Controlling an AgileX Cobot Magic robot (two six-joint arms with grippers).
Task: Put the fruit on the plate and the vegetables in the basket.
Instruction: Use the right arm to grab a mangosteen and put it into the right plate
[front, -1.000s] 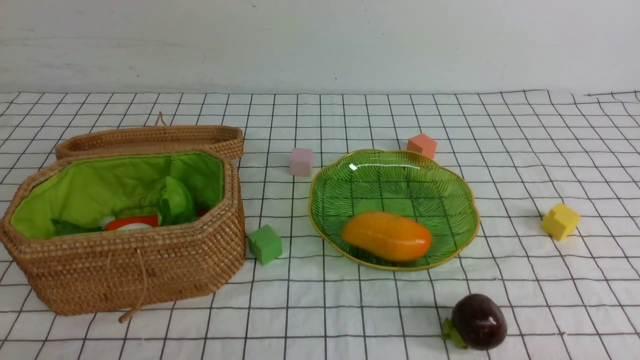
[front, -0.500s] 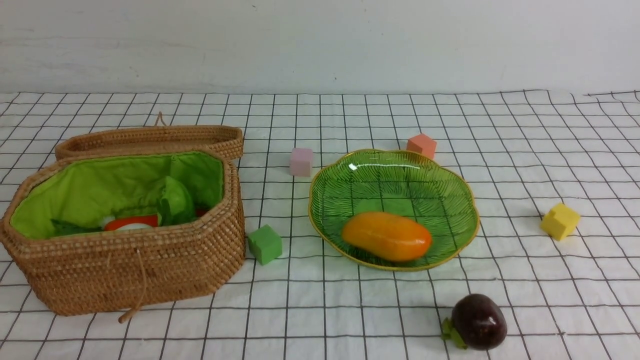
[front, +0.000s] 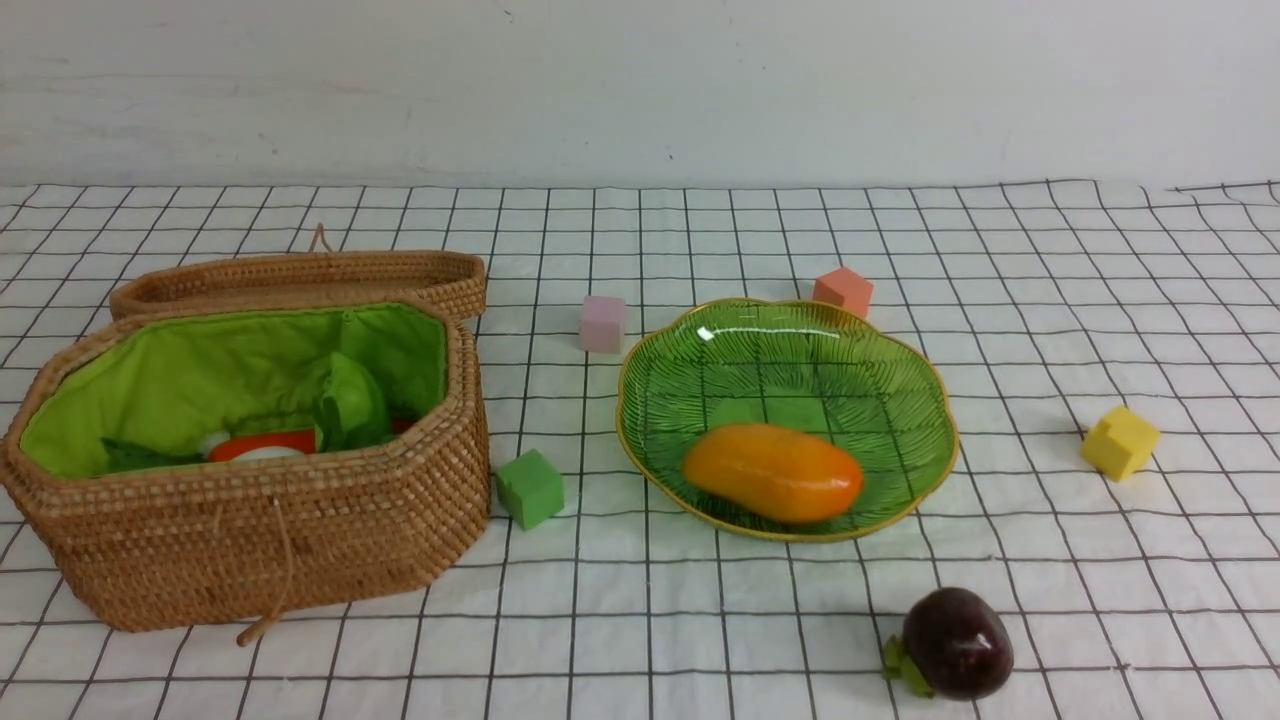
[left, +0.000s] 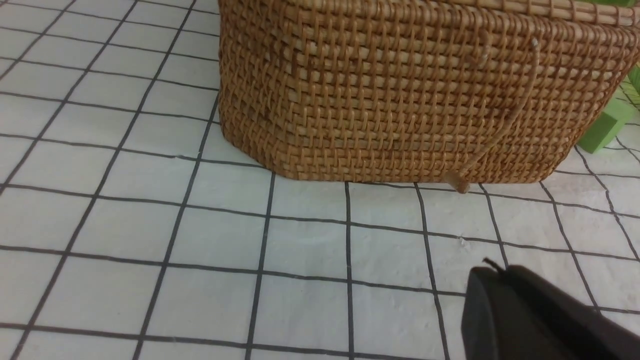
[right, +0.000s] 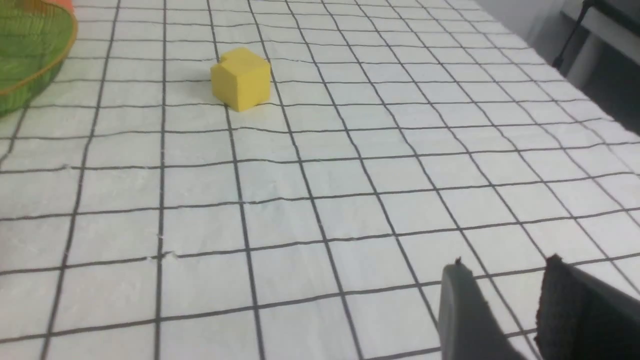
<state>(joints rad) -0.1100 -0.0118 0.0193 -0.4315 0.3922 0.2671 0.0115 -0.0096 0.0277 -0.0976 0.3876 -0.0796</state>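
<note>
The mangosteen (front: 957, 642) lies outside the plate (front: 800, 360) that holds the mango (front: 773, 472), while I see my left gripper (left: 487, 274) closed and my right gripper (right: 505, 263) parted, both empty.

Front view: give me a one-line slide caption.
Mango on the green plate, vegetables in the open basket, mangosteen left on the checked cloth.
</note>
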